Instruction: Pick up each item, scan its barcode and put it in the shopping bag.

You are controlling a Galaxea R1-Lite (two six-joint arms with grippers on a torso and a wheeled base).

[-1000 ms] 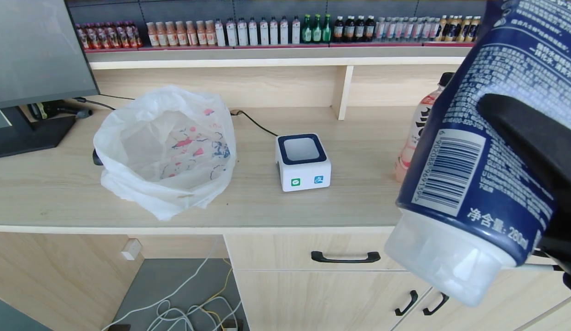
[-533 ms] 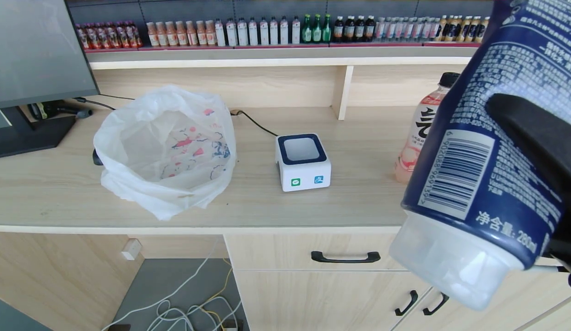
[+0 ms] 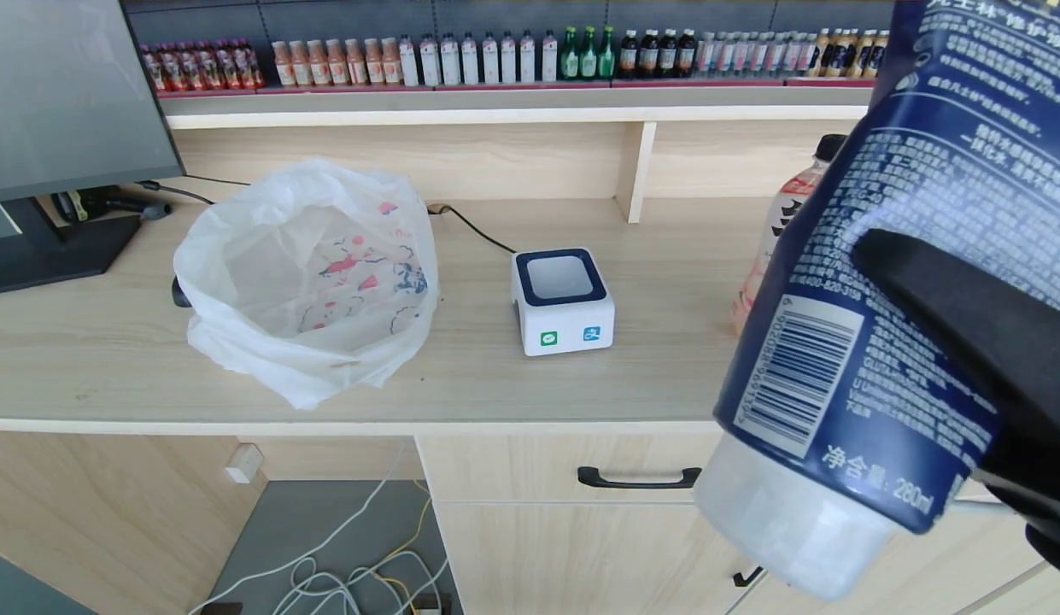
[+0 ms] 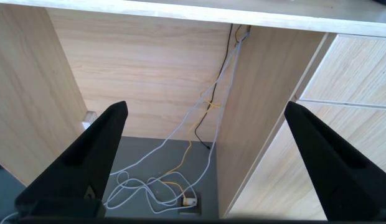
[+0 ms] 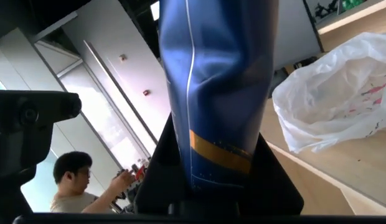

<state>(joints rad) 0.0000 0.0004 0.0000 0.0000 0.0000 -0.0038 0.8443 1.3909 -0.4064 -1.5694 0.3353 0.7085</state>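
My right gripper (image 3: 914, 265) is shut on a dark blue bottle (image 3: 837, 367), held tilted in the air close to the head camera, over the counter's front right edge. Its clear cap end points down and its white barcode (image 3: 790, 376) faces the head camera. In the right wrist view the blue bottle (image 5: 215, 93) stands between the right gripper (image 5: 215, 168) fingers. The white scanner (image 3: 562, 299) sits mid-counter, left of the bottle. A white plastic shopping bag (image 3: 312, 273) lies open further left. My left gripper (image 4: 205, 168) is open and empty in front of the counter.
A pink drink bottle (image 3: 773, 248) stands on the wooden counter (image 3: 111, 359), partly hidden behind the blue one. A monitor (image 3: 60, 94) stands at the far left. Shelves of bottles (image 3: 495, 55) line the back. Cables (image 4: 174, 180) lie on the floor under the counter.
The blue bottle in my right gripper has shifted down and to the left, hiding more of the pink bottle. Bag and scanner have not moved.
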